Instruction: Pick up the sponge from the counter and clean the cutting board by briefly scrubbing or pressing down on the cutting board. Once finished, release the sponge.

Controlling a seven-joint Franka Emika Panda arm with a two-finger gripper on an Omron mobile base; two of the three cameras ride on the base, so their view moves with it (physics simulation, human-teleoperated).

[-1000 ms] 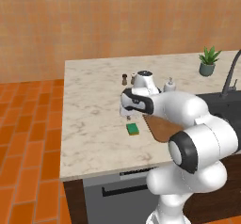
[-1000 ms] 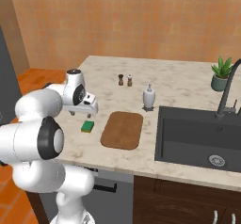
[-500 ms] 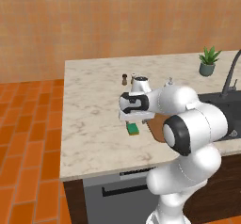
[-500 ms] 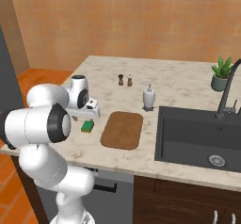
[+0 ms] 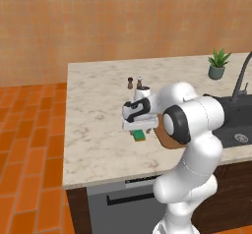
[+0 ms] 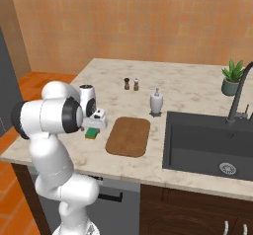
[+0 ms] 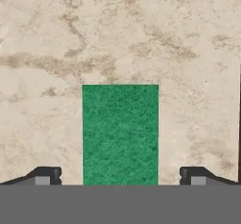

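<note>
So the gripper (image 7: pixel 120 177) is parked right over the sponge (image 7: pixel 120 134), jaws spread wide and nothing in them. From the hand view the green pad sits dead centre between the two fingertips (image 7: pixel 46 175), with bare marble on both sides, so I'd say it's lined up to drop straight down and pinch across the short width. The sponge lies flat on the counter (image 5: pixel 93 105), not lifted.

From where I'm standing, the arm is folded over tight, wrist pointing down, which makes sense since the sponge is close to the front edge and near the robot's own body. In the right base view you can see the sponge (image 6: pixel 92 133) just peeking out under the hand, and the cutting board (image 6: pixel 128 136) is just beside it, apart from it, toward the sink (image 6: pixel 207 145). Handy placement: once it's grabbed, I reckon it's only a short hop sideways to the board.

Further back there's a soap dispenser (image 6: pixel 156 102) behind the board, then a pair of salt and pepper shakers (image 6: pixel 131 84), well out of the way. Far corner has a little potted plant (image 6: pixel 231 78) by the faucet (image 6: pixel 238 99).

My guess is we're at the very start: grab not yet done, scrubbing all ahead.
</note>
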